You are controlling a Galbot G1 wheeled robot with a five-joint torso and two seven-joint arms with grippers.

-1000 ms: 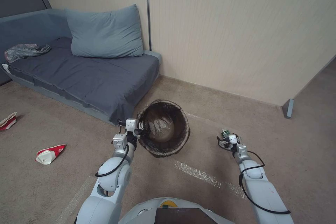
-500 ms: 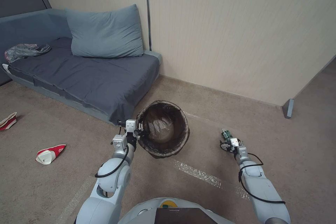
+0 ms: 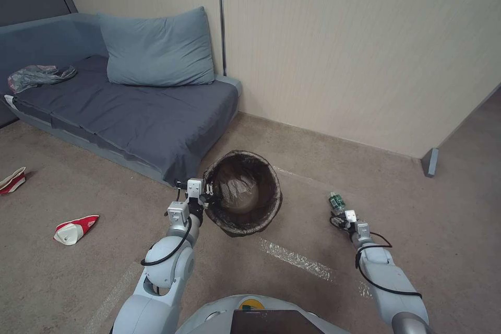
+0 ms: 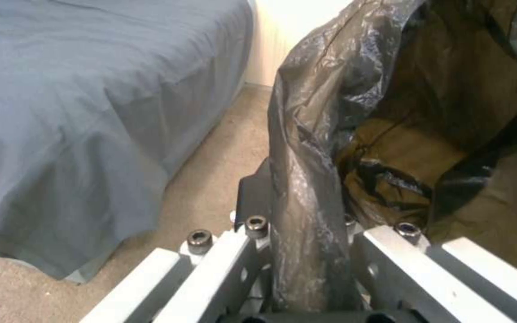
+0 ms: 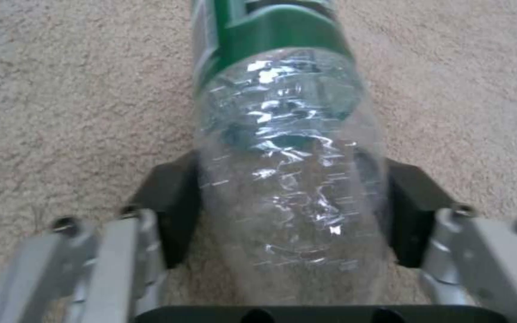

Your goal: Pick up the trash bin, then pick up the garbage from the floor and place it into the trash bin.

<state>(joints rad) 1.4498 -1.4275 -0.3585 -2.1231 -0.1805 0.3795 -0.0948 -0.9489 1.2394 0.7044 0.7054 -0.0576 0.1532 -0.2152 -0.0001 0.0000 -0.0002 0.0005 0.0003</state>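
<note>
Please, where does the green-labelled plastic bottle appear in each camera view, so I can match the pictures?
Head view: the bottle lies on the carpet, just beyond the right gripper.
Left wrist view: not in it.
Right wrist view: the bottle stands central, between the right gripper's pads.
Shared landmark: the beige carpet.

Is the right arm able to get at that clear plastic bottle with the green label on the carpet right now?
Probably yes. The right gripper already has a finger on each side of the clear plastic bottle with the green label, and nothing but bare carpet lies around it.
</note>
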